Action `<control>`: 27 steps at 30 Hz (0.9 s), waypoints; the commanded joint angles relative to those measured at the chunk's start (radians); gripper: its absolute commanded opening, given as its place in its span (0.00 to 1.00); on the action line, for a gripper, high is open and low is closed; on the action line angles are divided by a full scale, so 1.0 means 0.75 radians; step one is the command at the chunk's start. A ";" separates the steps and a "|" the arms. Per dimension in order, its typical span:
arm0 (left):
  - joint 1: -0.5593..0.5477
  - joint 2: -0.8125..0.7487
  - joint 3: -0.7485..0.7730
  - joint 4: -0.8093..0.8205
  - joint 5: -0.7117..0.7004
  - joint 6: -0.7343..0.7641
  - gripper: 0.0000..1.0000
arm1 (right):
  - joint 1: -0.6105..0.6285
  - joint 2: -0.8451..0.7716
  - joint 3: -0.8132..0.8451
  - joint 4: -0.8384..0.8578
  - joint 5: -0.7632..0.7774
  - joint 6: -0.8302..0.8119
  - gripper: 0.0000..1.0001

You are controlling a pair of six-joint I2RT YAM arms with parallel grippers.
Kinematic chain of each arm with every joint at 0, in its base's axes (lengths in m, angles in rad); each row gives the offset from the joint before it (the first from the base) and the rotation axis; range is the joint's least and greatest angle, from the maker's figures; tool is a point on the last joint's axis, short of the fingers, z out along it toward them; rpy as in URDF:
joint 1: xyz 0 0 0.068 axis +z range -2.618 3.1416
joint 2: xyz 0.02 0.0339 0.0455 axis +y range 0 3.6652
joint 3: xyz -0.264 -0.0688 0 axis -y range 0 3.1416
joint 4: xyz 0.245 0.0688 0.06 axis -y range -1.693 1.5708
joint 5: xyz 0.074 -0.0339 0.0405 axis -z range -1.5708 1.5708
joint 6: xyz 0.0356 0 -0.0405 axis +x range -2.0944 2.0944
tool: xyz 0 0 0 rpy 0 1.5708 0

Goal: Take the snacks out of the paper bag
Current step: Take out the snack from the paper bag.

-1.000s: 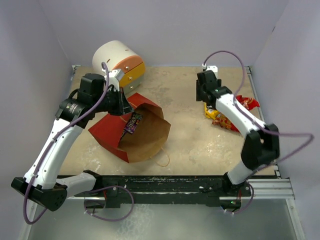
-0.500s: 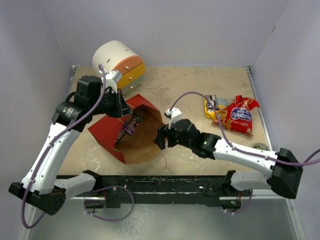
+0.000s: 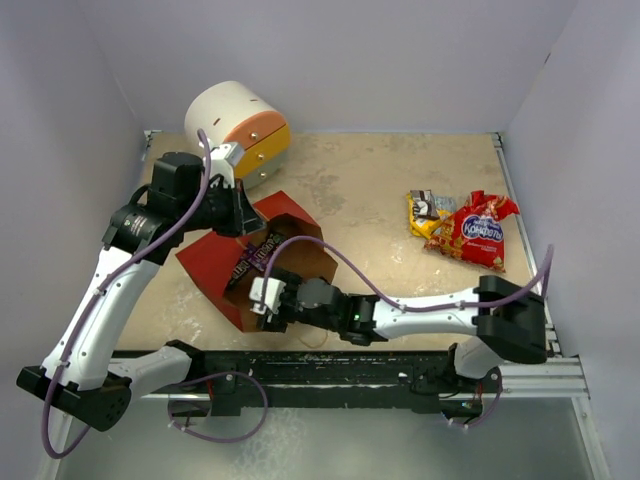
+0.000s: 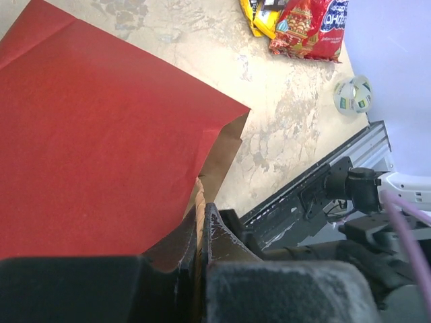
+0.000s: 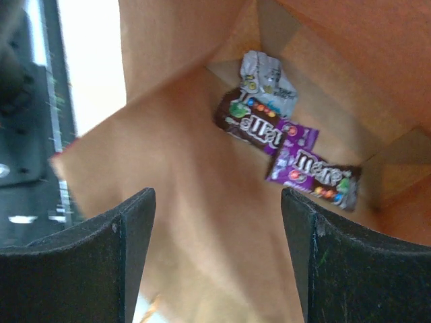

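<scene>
- We see the paper bag (image 3: 210, 262) lying on its side on the left half of the bench (image 3: 370, 185), with its red outside up and its brown mouth open toward the near edge.
- The left jaws are together, clamped on the bag's cord handle. In the left wrist view the brown cord sits pinched between them.
- The right arm (image 3: 420, 315) stretches low along the near side of the bench, with its wrist at the bag's mouth.
- The right jaws stand apart with nothing between them. Their two dark fingers (image 5: 128, 259) frame the bag's brown inside.
- Deep in the bag lie a purple packet (image 5: 313, 171) and a darker packet (image 5: 259, 128), which touch at their ends.
- A crumpled silvery packet (image 5: 268, 75) lies just beyond them, against the darker one.
- Well apart from the bag, on the right of the bench, the big red bag (image 3: 478, 232) with a blue-white logo lies flat.
- A yellow-orange packet (image 3: 425, 228) touches its left side, and a small dark bar (image 3: 424, 203) rests on that packet's far end.
- A white drawer unit (image 3: 235, 125) with orange and yellow fronts stands in the far left corner, behind the paper bag.
- In the left wrist view a tape roll (image 4: 352, 94) sits by the bench's edge, near the big red bag but not touching it.
</scene>
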 commanded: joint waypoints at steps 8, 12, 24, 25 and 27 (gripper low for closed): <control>0.002 -0.012 0.053 0.007 0.036 0.021 0.00 | -0.146 0.400 0.149 0.450 0.040 -0.253 0.70; 0.002 -0.005 0.071 0.005 0.045 0.031 0.00 | -0.169 0.531 0.189 0.590 0.078 -0.228 0.71; 0.002 0.016 0.163 -0.048 0.055 0.104 0.00 | -0.280 0.805 0.375 0.645 0.100 -0.123 0.78; 0.002 0.016 0.170 -0.056 0.055 0.106 0.00 | -0.285 0.824 0.397 0.631 0.112 -0.125 0.78; 0.002 0.011 0.174 -0.064 0.049 0.108 0.00 | -0.290 0.862 0.438 0.582 0.137 -0.129 0.76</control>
